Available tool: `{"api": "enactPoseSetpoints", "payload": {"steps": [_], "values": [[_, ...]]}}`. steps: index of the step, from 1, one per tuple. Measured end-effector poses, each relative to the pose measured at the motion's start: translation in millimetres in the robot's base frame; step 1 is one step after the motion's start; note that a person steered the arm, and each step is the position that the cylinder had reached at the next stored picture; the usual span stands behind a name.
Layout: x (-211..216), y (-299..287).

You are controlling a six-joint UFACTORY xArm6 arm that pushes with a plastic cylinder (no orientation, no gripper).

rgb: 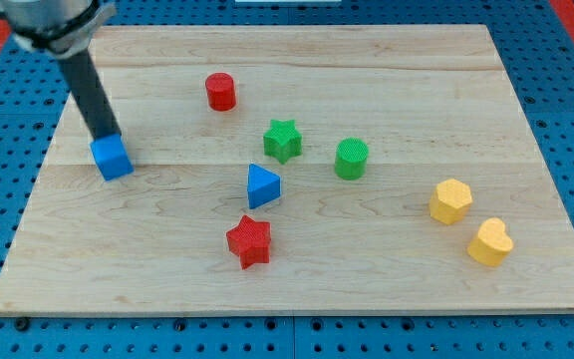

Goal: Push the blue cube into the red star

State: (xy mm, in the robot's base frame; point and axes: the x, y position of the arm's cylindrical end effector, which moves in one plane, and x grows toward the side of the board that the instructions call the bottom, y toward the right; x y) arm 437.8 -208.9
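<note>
So the arm here has no claw at all, just a dark rod, so there's nothing to open or close and nothing it could have hold of. The rod's tip (106, 136) sits right at the top-left edge of the blue cube (113, 158), looking like it's touching or very nearly so. That placement makes sense: the red star (249, 241) is down and to the view's right of the blue cube, well apart from it, so getting behind the cube on the far side from the star is how a straight shove would be lined up.

Using the blue cube as the anchor: the red cylinder (220, 91) is up and to its right, and the blue triangle block (262, 185) is off to its right and a bit lower. The green star (282, 140) and green cylinder (351, 159) are further right, and the yellow hexagon and yellow heart blocks (450, 199) (490, 242) are way over on the far right. Everything sits on the wooden board (526, 90).

My guess is the push hasn't really got going yet. The risk looks like the blue triangle block, which sits just above the red star, so a line that drifts high could clip it first.
</note>
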Motion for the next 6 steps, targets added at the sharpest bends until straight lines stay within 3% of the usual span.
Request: {"api": "enactPoseSetpoints", "payload": {"steps": [1, 2, 3, 4, 5, 6], "values": [[75.6, 56.6], [104.1, 42.1], [95.6, -11.6], [146.0, 11.9], [138.7, 40.8], [133.5, 28.1]]}}
